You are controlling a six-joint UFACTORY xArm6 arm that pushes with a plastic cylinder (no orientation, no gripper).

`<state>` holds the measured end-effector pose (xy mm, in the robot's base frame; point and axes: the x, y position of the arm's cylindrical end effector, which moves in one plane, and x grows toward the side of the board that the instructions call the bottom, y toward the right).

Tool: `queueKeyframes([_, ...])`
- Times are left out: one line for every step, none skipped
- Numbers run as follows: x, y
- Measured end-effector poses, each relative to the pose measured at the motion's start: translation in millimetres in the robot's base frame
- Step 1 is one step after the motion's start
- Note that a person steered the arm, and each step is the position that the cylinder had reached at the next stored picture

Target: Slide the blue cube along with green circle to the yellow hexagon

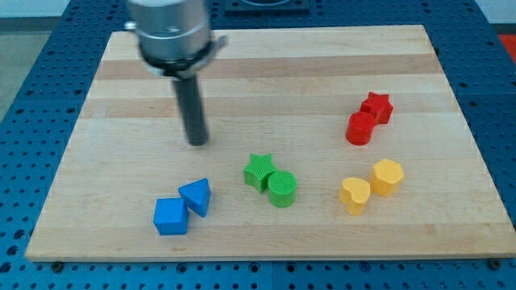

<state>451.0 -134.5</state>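
Note:
The blue cube [170, 216] lies near the board's bottom left, touching a blue triangle [196, 196] on its upper right. The green circle [282, 189] sits right of them, touching a green star [260, 170] on its upper left. The yellow hexagon [387, 176] lies at the right, next to a yellow heart [354, 195]. My tip [197, 142] stands above the blue blocks and left of the green star, touching no block.
A red star [376, 106] and a red cylinder [360, 128] touch each other at the upper right. The wooden board [266, 64] lies on a blue perforated table.

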Motion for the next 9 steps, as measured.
queueKeyframes([10, -56])
queueKeyframes([54, -74])
queueKeyframes([103, -73])
queueKeyframes([120, -69])
queueKeyframes([130, -62])
queueKeyframes([149, -35])
queueKeyframes([149, -35])
queueKeyframes([147, -29])
queueKeyframes([141, -13])
